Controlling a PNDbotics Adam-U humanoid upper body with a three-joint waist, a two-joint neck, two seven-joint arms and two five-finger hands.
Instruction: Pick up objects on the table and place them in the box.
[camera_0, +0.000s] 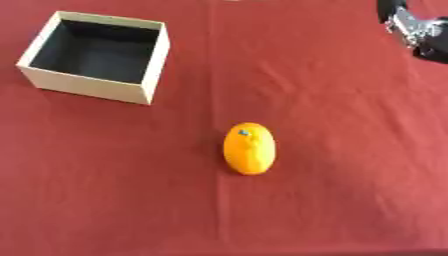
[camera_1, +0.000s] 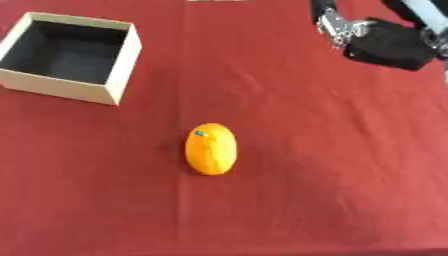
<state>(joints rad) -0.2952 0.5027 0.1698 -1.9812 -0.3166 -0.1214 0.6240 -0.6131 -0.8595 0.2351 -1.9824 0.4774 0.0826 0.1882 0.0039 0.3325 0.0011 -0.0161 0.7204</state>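
The orange fruit (camera_1: 211, 148) is the one loose thing we can see to pick up, and it lies near the middle of the table (camera_0: 350, 150), on the red cloth, with nothing touching it. Our right hand (camera_1: 385, 45) shows at the table's far right corner, well apart from the fruit. We see its dark body and some silvery parts toward the near-left side of it, but we cannot tell whether the fingers are straight or curled; they appear to hold nothing. Our left hand shows in neither view.

Outward from there, the fruit is round like a ball, and it carries a small blue-green mark near its far side. The box (camera_0: 140, 92), pale on the outside and dark within, sits open at the far left corner, well apart from the fruit. We see nothing inside it.

We judge that the pick has not begun: the hand must first cross the table to reach the fruit.

The risks, as we see them, come from the fruit's shape and the cloth. A rounded, smooth thing may roll away if a finger nudges it off centre before the grasp closes, and it may roll toward the near edge. The cloth is creased and may drag or bunch under the fingers. Over the box, a low carry could strike the near wall and shift the box.
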